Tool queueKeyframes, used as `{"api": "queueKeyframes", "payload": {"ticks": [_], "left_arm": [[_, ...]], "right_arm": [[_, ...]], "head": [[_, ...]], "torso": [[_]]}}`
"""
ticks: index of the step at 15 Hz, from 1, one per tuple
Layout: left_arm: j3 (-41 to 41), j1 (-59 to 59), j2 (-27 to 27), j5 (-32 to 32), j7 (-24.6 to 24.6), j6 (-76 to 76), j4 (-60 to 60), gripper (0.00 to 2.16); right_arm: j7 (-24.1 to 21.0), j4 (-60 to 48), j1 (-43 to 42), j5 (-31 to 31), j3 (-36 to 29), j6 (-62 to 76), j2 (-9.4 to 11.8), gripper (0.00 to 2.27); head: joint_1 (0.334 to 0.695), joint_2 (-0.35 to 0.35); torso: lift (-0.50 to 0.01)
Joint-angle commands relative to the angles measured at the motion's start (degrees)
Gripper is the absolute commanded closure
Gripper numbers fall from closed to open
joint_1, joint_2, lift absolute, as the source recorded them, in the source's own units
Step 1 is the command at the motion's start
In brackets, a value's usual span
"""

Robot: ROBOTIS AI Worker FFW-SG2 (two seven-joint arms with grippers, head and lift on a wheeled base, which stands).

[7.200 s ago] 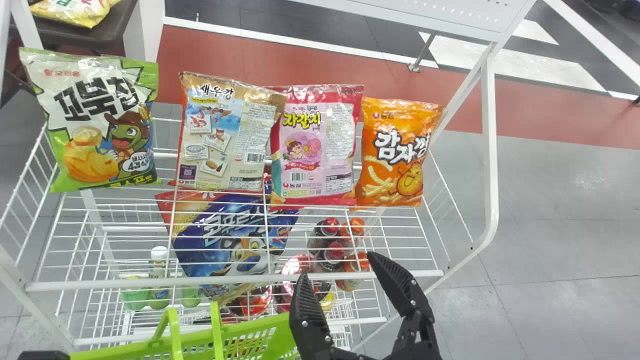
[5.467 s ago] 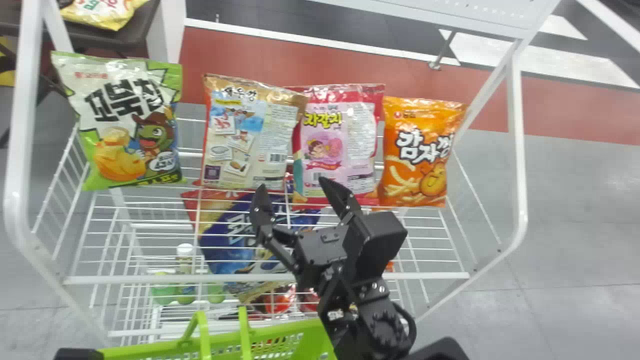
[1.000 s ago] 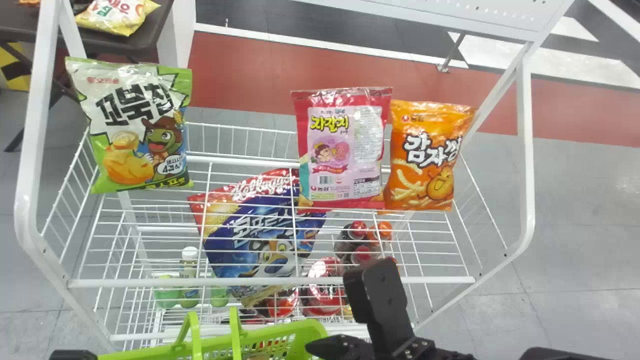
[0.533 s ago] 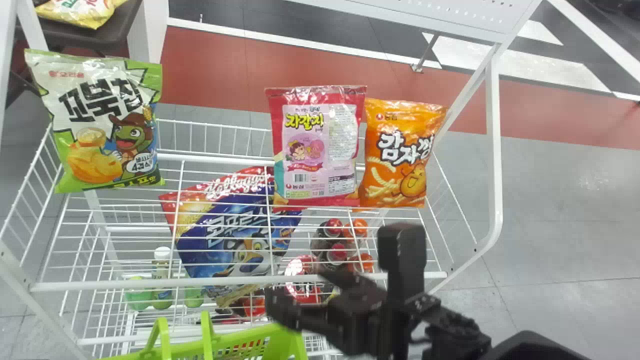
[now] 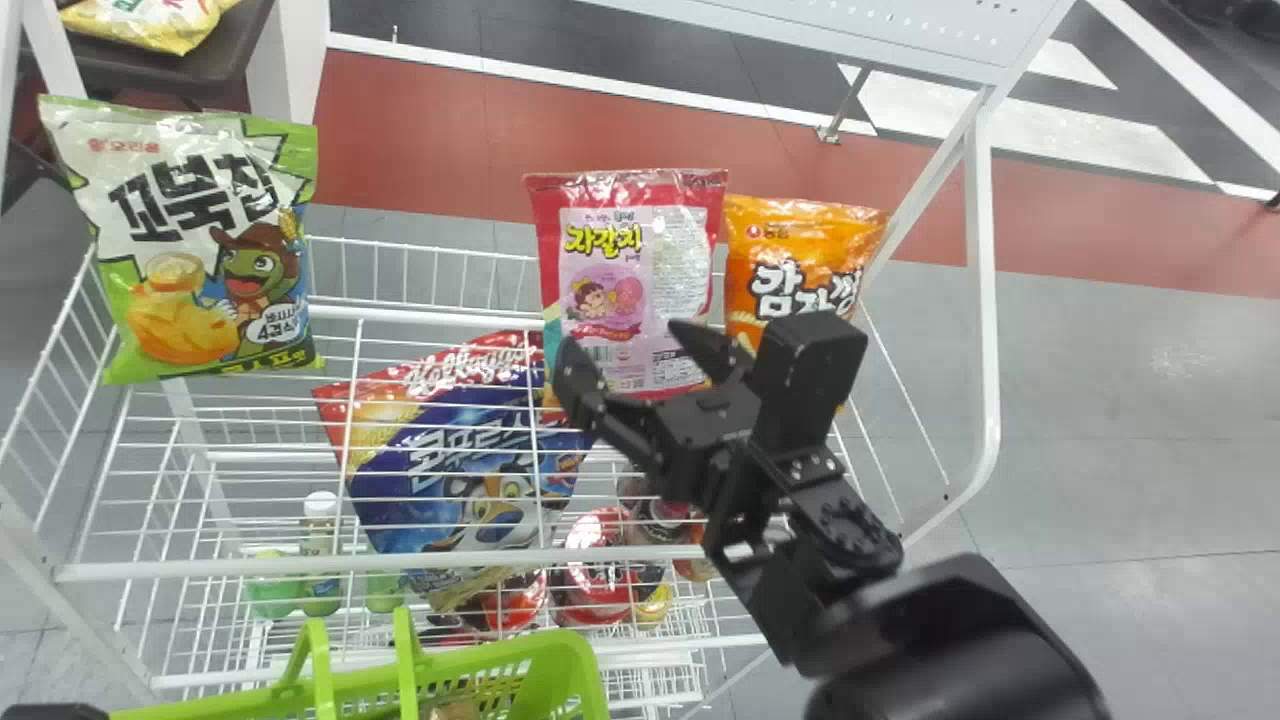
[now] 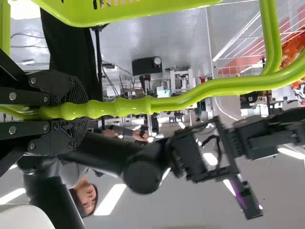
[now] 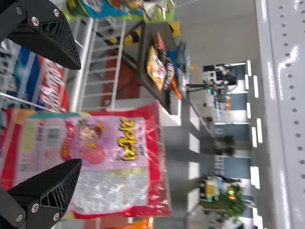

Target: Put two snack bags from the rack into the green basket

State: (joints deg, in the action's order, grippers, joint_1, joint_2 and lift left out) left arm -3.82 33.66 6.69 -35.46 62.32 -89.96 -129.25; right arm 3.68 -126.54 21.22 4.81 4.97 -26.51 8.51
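- We have our right tool (image 5: 625, 338) near the centre of the frame, its two fingers spread wide with nothing gripped between them.
- It is in front of the lower part of the pink-and-red snack bag (image 5: 608, 250); we cannot tell whether it touches the bag.
- That bag stands on the white wire rack (image 5: 983, 300), at the middle of the frame.
- Just beside it, right of centre, we see the orange snack bag (image 5: 800, 235), its lower part behind our right tool.
- The green-and-white snack bag (image 5: 185, 260) stands well apart from these two, at the left of the frame.
- We keep our left tool (image 5: 52, 712), at the bottom left corner, closed on the handle (image 6: 124, 107) of the green basket (image 5: 585, 675).
- The basket lies along the bottom edge, left of centre; a tan patch shows inside it, too small for us to name.
- Through the wires, below the snack bags, we see a blue-and-red cereal bag (image 5: 420, 490), and a white-capped bottle (image 5: 319, 560) at the lower left.
- At the upper left, we see a yellow bag (image 5: 150, 25) on a dark counter (image 5: 215, 80).
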Motion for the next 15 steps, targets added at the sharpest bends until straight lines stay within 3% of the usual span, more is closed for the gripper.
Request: {"api": "queueKeyframes", "payload": {"ticks": [1, 4, 9, 10, 11, 12, 15], "left_arm": [[-0.2, 0.0, 0.2, 0.0, 0.0, -0.1, 0.2, 1.19], [-0.3, -0.3, 0.2, 0.1, 0.0, -0.1, 0.7, 1.19], [-0.7, -0.4, 0.3, 0.0, 0.1, -0.1, 0.7, 1.19], [-0.8, -0.5, 0.3, 0.0, 0.1, -0.1, 0.7, 1.19], [-1.2, -0.5, 0.3, 0.0, 0.2, -0.1, 0.8, 1.19], [-1.7, -0.5, 0.3, -0.1, 0.3, -0.1, 0.8, 1.19], [-2.1, -0.7, 0.3, -0.4, 0.2, -0.1, 0.7, 1.19]], "right_arm": [[-0.9, 8.2, -5.7, -2.2, 0.1, 1.8, -0.2, 0.15], [-3.3, 11.9, -8.5, -2.4, -0.4, 3.0, -0.5, 0.15], [-3.0, 18.5, -13.1, -1.8, 0.5, 1.6, -0.8, 0.23], [-1.7, 18.6, -13.9, -1.9, 0.7, -0.5, -0.8, 0.7], [-0.9, 18.5, -14.0, -1.3, 0.7, -1.4, -0.9, 1.68], [-0.1, 17.7, -14.0, -0.8, 1.1, -3.5, -1.0, 2.18], [2.2, 16.0, -13.5, 0.1, 1.1, -3.5, -0.9, 2.24]], "head": [[0.695, -0.318], [0.695, -0.328], [0.695, -0.33], [0.695, -0.325], [0.695, -0.319], [0.695, -0.31], [0.695, -0.268]], "torso": [[-0.003], [-0.003], [-0.003], [-0.003], [-0.003], [-0.003], [-0.002]]}}
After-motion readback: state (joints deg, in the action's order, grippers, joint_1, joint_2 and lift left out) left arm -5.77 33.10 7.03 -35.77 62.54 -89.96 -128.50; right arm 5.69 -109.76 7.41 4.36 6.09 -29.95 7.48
